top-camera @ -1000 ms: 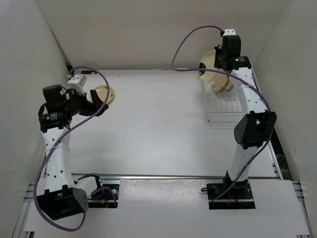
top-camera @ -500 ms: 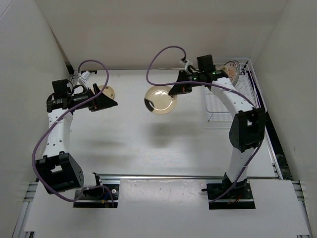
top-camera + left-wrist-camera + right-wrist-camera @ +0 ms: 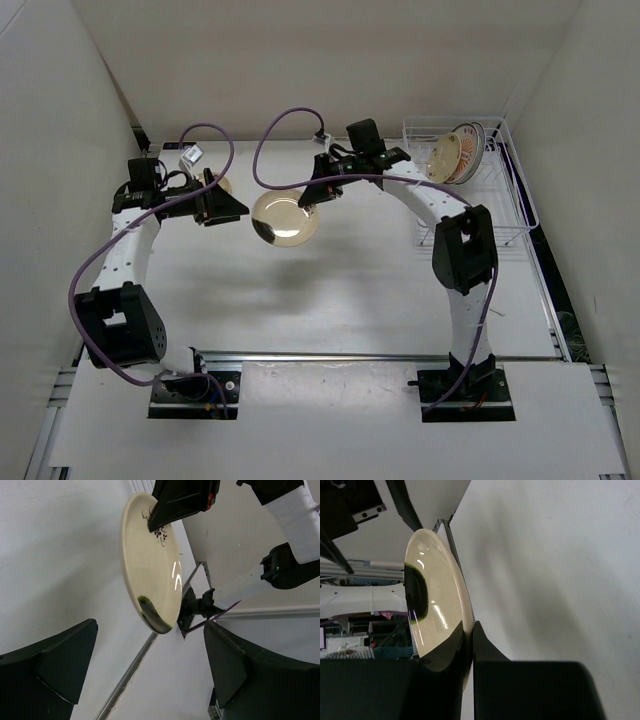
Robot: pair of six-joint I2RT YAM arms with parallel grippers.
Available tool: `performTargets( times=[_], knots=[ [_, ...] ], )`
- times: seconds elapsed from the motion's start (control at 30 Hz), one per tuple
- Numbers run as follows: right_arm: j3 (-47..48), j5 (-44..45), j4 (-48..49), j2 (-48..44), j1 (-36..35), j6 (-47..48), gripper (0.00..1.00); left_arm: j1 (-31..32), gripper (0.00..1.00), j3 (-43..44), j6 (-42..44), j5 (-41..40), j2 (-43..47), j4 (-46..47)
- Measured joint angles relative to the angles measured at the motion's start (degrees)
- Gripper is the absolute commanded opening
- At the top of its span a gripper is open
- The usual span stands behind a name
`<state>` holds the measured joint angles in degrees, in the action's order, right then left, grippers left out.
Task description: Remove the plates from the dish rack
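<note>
My right gripper (image 3: 310, 194) is shut on the rim of a small cream plate (image 3: 285, 217) and holds it in the air over the left-middle of the table. In the right wrist view the pads (image 3: 470, 640) pinch the plate's edge (image 3: 437, 605). My left gripper (image 3: 238, 208) is open and empty just left of the held plate, apart from it. In the left wrist view the plate (image 3: 150, 565) hangs ahead of my open left gripper (image 3: 150, 675). The white wire dish rack (image 3: 515, 190) stands at the far right and holds a cream plate (image 3: 444, 157) and the larger orange-patterned plate (image 3: 468, 150).
Another tan plate (image 3: 222, 184) lies on the table at the far left, mostly hidden behind my left gripper. White walls close in the table at the left, back and right. Purple cables loop above both arms.
My right arm has swung the cream plate from the rack leftward across the table to just in front of my left gripper. My left arm has reached forward and turned toward it.
</note>
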<state>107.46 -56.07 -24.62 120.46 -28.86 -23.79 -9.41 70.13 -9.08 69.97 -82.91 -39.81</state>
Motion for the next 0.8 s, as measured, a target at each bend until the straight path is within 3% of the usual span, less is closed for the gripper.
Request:
performTargets(
  times=[0.3, 0.63, 0.77, 0.8],
  knots=[
    [1.5, -1.7, 3.2, 0.8, -1.7, -3.2, 0.0, 0.0, 0.74, 0.0, -1.0, -0.1, -2.2, 1.2],
    [3.2, -2.3, 5.2, 2.5, -5.1, -6.0, 0.0, 0.3, 0.6, 0.0, -1.6, -0.1, -2.3, 2.2],
    [3.8, -2.4, 5.7, 2.9, -6.7, -6.6, 0.0, 0.3, 0.37, -0.2, -2.1, -0.3, -2.3, 2.4],
    [3.9, -2.5, 5.7, 2.9, -7.0, -6.7, 0.0, 0.3, 0.26, -0.3, -2.1, -0.3, -2.3, 2.4]
  ],
)
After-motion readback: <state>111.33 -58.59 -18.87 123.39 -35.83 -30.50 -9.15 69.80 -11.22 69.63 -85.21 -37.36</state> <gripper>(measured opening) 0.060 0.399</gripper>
